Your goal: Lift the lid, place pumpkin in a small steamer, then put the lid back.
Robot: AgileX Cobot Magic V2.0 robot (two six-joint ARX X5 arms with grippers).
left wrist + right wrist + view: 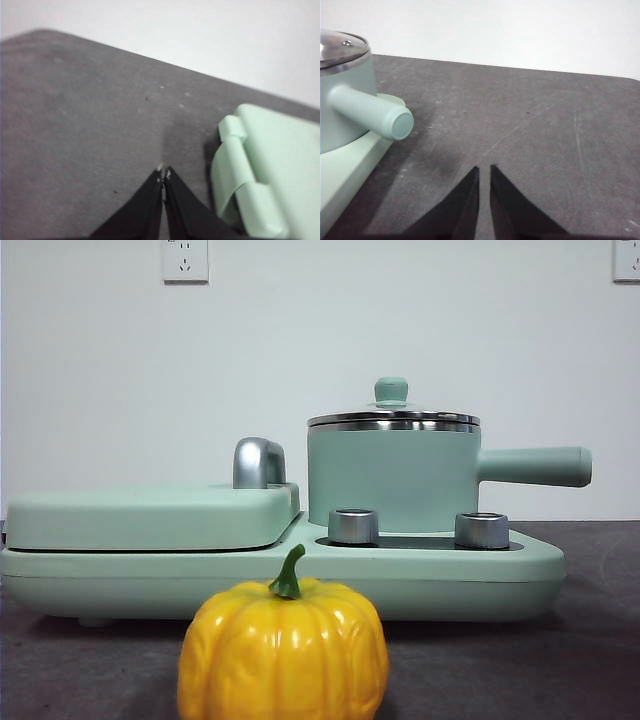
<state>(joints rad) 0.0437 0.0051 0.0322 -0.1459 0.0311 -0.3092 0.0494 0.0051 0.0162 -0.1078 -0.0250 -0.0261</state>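
Mint-green small steamer (pixel 390 480) sits on its cooker base (pixel 420 565) with the lid (pixel 392 417) on, and the pumpkin (pixel 284 652) stands on the table in front, apart from the base. Nothing looks started: all 3 steps remain. Left gripper (pixel 163 175) hovers over bare table beside the flat cover (pixel 280 170), jaws pressed together. Right gripper (pixel 484 172) waits near the pot's handle (pixel 370 112), jaws nearly together, holding nothing.

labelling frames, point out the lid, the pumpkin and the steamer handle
lid (pixel 392 418): front view, steel rim
pumpkin (pixel 284 652): front view, middle of its body
steamer handle (pixel 367 110): right wrist view, middle of the shaft
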